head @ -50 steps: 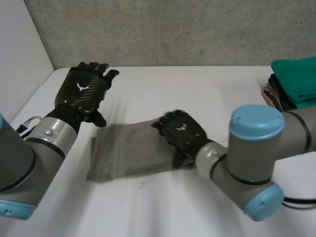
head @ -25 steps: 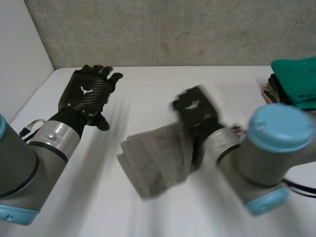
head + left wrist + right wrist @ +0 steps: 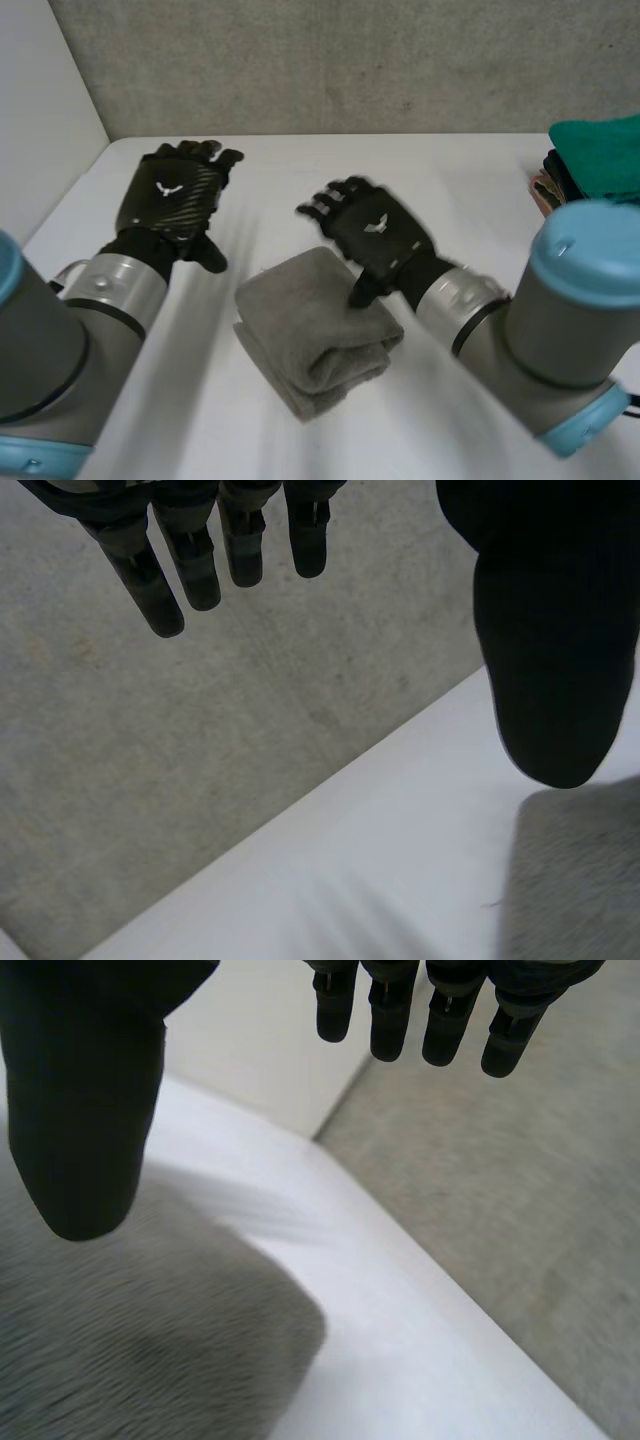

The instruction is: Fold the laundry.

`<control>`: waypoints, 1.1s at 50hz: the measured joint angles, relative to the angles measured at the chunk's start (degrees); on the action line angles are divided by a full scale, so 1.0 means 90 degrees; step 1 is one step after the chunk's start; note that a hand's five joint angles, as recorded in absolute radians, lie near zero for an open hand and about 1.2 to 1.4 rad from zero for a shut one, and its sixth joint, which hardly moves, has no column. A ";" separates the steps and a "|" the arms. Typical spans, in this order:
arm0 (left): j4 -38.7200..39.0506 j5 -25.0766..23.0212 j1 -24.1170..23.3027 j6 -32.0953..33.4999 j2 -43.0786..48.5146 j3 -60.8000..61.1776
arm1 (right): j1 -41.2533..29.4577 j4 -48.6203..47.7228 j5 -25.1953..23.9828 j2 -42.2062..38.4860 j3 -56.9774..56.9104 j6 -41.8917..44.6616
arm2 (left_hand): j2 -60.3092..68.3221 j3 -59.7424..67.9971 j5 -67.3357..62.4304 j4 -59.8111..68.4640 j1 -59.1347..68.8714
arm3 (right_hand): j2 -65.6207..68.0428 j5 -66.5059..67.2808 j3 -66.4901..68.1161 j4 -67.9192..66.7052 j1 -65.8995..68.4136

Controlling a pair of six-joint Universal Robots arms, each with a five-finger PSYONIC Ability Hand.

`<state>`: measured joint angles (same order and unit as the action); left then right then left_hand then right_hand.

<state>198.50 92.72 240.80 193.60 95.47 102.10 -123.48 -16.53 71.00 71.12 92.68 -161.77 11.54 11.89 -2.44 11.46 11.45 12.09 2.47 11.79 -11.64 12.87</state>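
A grey towel (image 3: 312,335) lies folded into a thick bundle in the middle of the white table (image 3: 300,170), turned at an angle. My right hand (image 3: 372,232) hovers just above the towel's far right part, fingers straight and spread, thumb pointing down at the cloth. In the right wrist view the fingers (image 3: 440,1005) are straight and the thumb (image 3: 85,1090) hangs over the grey towel (image 3: 130,1350). My left hand (image 3: 170,195) is raised to the left of the towel, open and empty. In its wrist view the straight fingers (image 3: 200,550) and thumb (image 3: 560,630) hang over the table, with the towel's (image 3: 580,880) edge under the thumb.
A stack of folded laundry with a teal towel (image 3: 600,160) on top sits at the table's far right edge. A grey wall (image 3: 330,60) runs behind the table and a white panel (image 3: 40,110) stands at the left.
My right hand swept the towel's right half over to the left, making a thicker bundle, then lifted off it with fingers spread. My left hand stayed raised, shifting only slightly.
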 measured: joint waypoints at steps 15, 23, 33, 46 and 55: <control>-0.1396 0.1871 -0.2199 -0.1149 0.2259 -0.1911 | 0.0376 0.3121 -0.0140 -0.1892 -0.2826 -0.1020 | 0.0000 0.0000 0.0001 0.0000 0.0000 | 0.0000 0.0001 0.0000 0.0000 0.0000; -0.1875 0.2412 -0.2316 -0.1591 0.3129 -0.2190 | 0.0413 0.4144 -0.0568 -0.3092 -0.4078 -0.0479 | 0.0000 0.0000 0.0000 0.0000 0.0000 | 0.0000 0.0000 -0.0001 0.0000 0.0001; -0.1984 0.2525 -0.1881 -0.1696 0.3147 -0.1730 | 0.0416 0.4395 -0.0267 -0.3480 -0.4229 0.0528 | 0.0000 0.0000 0.0001 -0.0001 0.0000 | -0.0139 0.0001 -0.0001 0.0000 -0.0223; -0.1880 0.2265 -0.1758 -0.1636 0.1605 -0.1858 | 0.0399 0.3204 0.0181 -0.1984 -0.2833 0.0680 | 0.0000 0.0000 0.0003 0.0000 0.0000 | -0.0139 -0.0004 -0.0001 0.0000 -0.0226; -0.1868 0.0448 -0.1135 -0.1435 0.0867 -0.2216 | 0.0318 0.1594 0.0370 -0.0248 -0.0248 0.1125 | 0.0000 0.0000 0.0003 0.0000 0.0000 | -0.0139 -0.0012 -0.0001 0.0000 -0.0226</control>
<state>181.69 96.75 230.58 180.69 103.27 82.16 -120.61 -2.18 74.33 68.88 90.44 -151.65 11.54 11.89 -2.41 11.46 11.45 10.84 2.37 11.78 -11.64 10.83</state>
